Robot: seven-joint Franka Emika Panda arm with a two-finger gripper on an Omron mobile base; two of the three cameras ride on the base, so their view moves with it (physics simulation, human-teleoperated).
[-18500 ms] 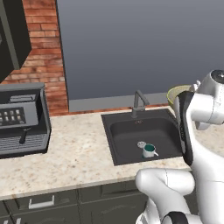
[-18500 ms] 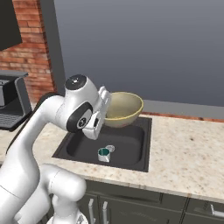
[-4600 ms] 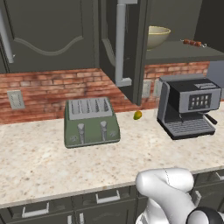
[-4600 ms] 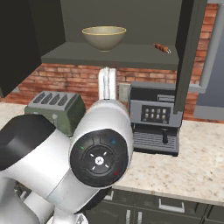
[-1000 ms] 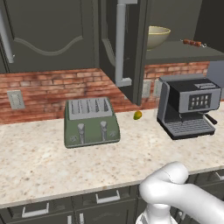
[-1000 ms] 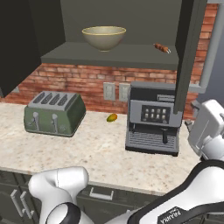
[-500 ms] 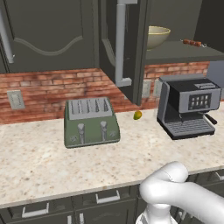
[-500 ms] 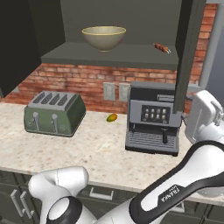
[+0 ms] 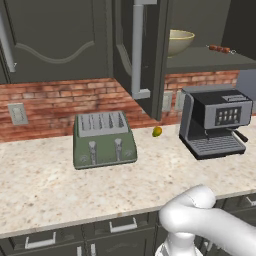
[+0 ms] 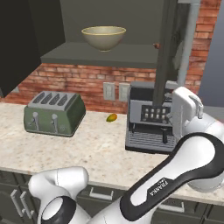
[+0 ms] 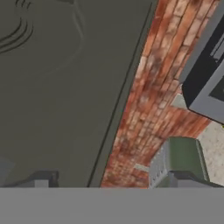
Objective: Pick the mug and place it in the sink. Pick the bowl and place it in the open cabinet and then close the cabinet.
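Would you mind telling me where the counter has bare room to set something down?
Free: the speckled beige counter in front of the green four-slot toaster, and the patch between it and the black-and-silver coffee machine, apart from the small yellow-green fruit. It is mostly bare under the open dark cabinet door.

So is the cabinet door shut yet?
No, the cabinet door stands swung out from the cabinet, and the bowl sits in plain sight on the shelf behind it.
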